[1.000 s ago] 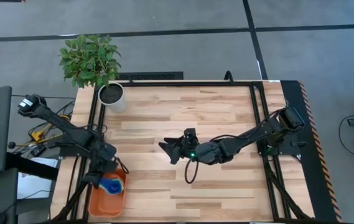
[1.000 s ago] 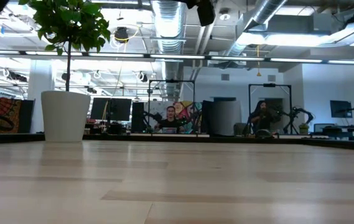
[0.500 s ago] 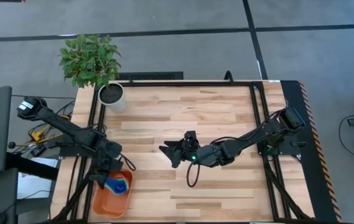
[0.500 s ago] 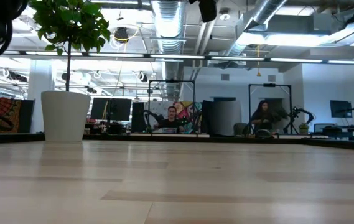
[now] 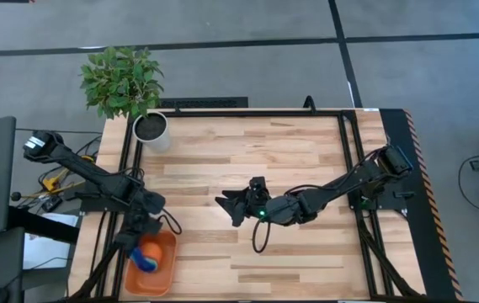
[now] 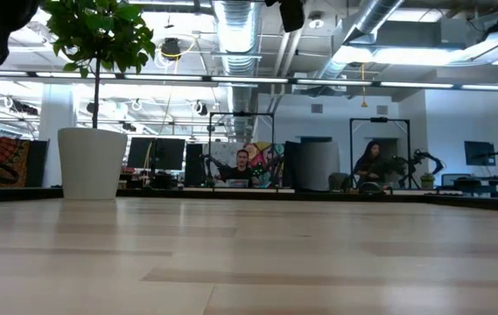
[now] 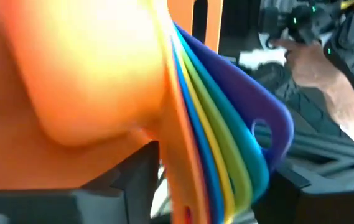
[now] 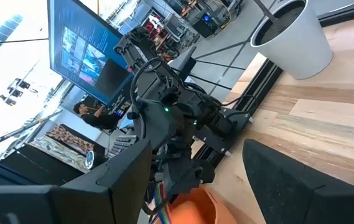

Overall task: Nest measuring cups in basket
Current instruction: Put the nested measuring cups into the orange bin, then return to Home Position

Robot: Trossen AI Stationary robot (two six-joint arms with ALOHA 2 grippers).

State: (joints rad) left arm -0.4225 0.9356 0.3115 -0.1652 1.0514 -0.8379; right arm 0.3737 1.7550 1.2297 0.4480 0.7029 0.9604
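We look down on a pale wooden table (image 5: 247, 151) of butcher-block strips, framed by black rails, with grey floor around it. At its near-left corner sits the orange basket (image 5: 162, 268), a smooth plastic tray with rounded corners, and the left gripper (image 5: 141, 231) hangs right over its far edge, partly covering it. Inside the basket we see the measuring cups (image 5: 146, 257) as a small blue and orange cluster. Close up from the left wrist, those cups (image 7: 226, 143) show as a fanned stack of thin flat handles in purple-blue, light blue, green, yellow and orange, joined to the glossy orange bowl of a measuring cup. The left claw is about half open, but we cannot tell whether it is opening, closing or holding steady.

The right gripper (image 5: 232, 204) hovers over the middle of the table, well apart from the basket, its two dark fingers spread apart and holding nothing.

A round white plant pot (image 5: 151, 130) with a leafy green plant (image 5: 121, 80) stands at the far-left corner of the table. At table height, the pot (image 6: 92, 164) rises before an open workshop with ceiling ducts, strip lights, monitors and two people seated far behind the table.
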